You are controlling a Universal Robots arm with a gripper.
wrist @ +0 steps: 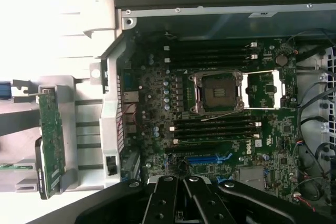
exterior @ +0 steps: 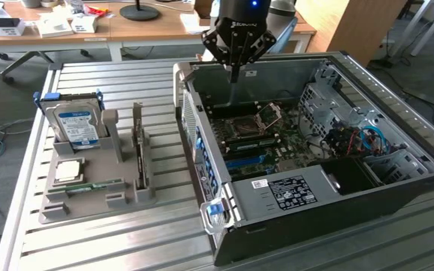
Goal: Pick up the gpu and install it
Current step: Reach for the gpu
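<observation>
- gpu (exterior: 138, 152), one card, stands on its long edge in a slot of the grey holder (exterior: 74, 202), on the side of the holder nearest the computer case (exterior: 300, 226). In the exterior view it is a thin dark sliver seen edge-on; in the wrist view the gpu (wrist: 51, 140) shows a green circuit face, with a dark part low at one end.
- Nothing touches the card; it sits untouched in its slot.
- One grey holder lies on the slatted metal table (exterior: 126, 240), on the exterior view's left, and carries four parts in all.
- Beside the card on the holder: one silver hard drive (exterior: 76, 125) with a blue label, standing upright; one square processor chip (exterior: 69, 169), lying flat; one narrow green memory stick (exterior: 95, 185), standing on its long edge near the chip.
- One black computer case lies open on its side just beside the holder, its motherboard (exterior: 262, 141) exposed. One metal processor socket (wrist: 218, 92) sits mid-board, with black memory slots on both sides of it and one blue slot (wrist: 202, 158) close by.
- One gripper (exterior: 234, 76) hangs over the rear part of the open case, well apart from the card. Its jaws are pressed together with nothing between them; in the wrist view the gripper (wrist: 184, 182) points down at the board.
</observation>
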